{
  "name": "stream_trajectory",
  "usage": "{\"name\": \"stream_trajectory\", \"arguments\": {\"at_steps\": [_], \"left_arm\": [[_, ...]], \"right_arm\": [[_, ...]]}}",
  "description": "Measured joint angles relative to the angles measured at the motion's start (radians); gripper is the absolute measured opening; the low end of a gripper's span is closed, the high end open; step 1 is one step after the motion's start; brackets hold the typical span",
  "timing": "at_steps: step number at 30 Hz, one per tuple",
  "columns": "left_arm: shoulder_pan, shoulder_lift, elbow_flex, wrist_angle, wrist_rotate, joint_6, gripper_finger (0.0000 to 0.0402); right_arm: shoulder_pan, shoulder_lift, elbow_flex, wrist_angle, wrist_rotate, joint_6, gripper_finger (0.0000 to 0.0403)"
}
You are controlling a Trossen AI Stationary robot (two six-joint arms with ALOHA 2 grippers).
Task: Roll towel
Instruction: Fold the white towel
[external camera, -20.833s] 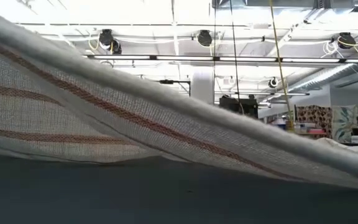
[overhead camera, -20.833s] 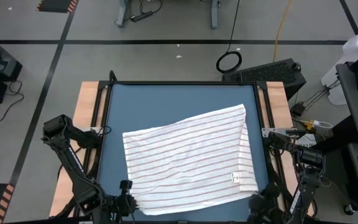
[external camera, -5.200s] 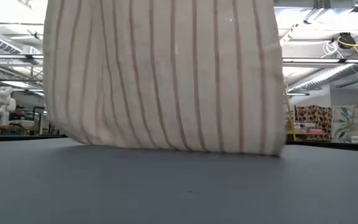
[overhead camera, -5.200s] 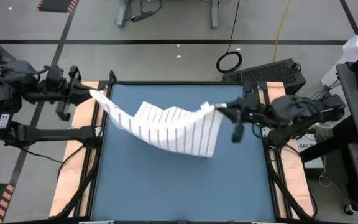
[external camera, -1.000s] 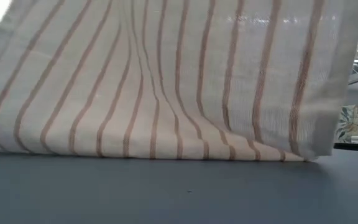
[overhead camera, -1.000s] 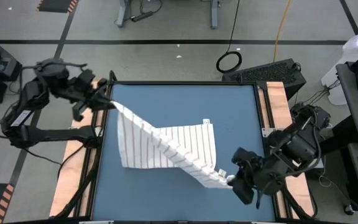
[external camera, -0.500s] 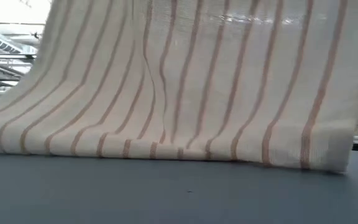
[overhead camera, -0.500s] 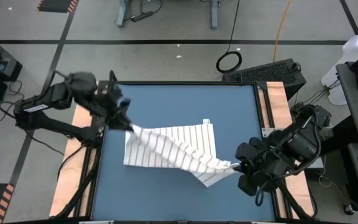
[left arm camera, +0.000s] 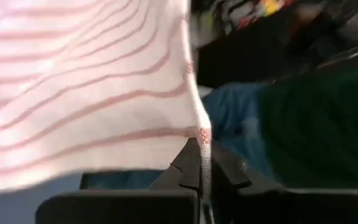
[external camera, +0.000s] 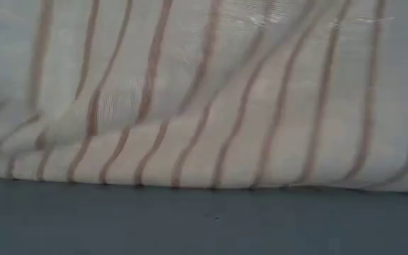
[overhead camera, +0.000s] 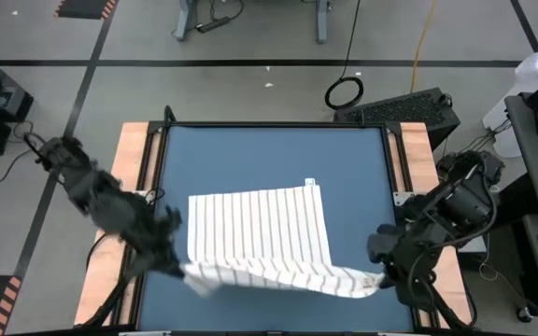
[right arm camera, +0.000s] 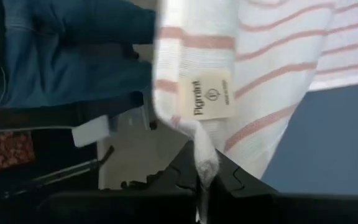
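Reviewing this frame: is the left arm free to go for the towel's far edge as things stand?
Probably not. The left gripper is shut on the towel at its near left corner, and the right gripper holds the near right corner. The way across looks open, but it would have to let go first.

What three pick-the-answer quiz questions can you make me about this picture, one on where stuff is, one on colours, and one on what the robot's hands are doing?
1. Where does the towel lie on the blue table?
A. far half
B. near half
C. off the table

2. What colour are its stripes?
A. green
B. blue
C. reddish

3. What are the left tool and right tool doing?
A. both pinching towel corners
B. both open, holding nothing
C. only one holding

Answers:
1 B: the high view shows bare blue tabletop beyond the cloth.
2 C: the wrist views show reddish lines on white.
3 A: each wrist view shows cloth clamped between shut fingers.
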Motion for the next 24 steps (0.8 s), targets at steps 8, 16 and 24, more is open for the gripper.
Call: {"name": "stream_trajectory", "arguments": {"at_steps": [8,16,24], "left_arm": [[-0.138,0.127,0.0,-0.07,-0.115,-0.166,0.0011],[-0.233,0.221,0.0,-0.337,-0.286,-0.363,0.0011],[-0.271,0.332,0.0,-0.444,-0.34,-0.381,0.0011]], "right_arm": [[0.0,0.001,-0.18,0.194,-0.104,-0.04,0.0],[-0.001,0.002,-0.36,0.258,-0.078,-0.019,0.0],[-0.046,0.002,-0.429,0.198,0.125,-0.121,0.0]]}}
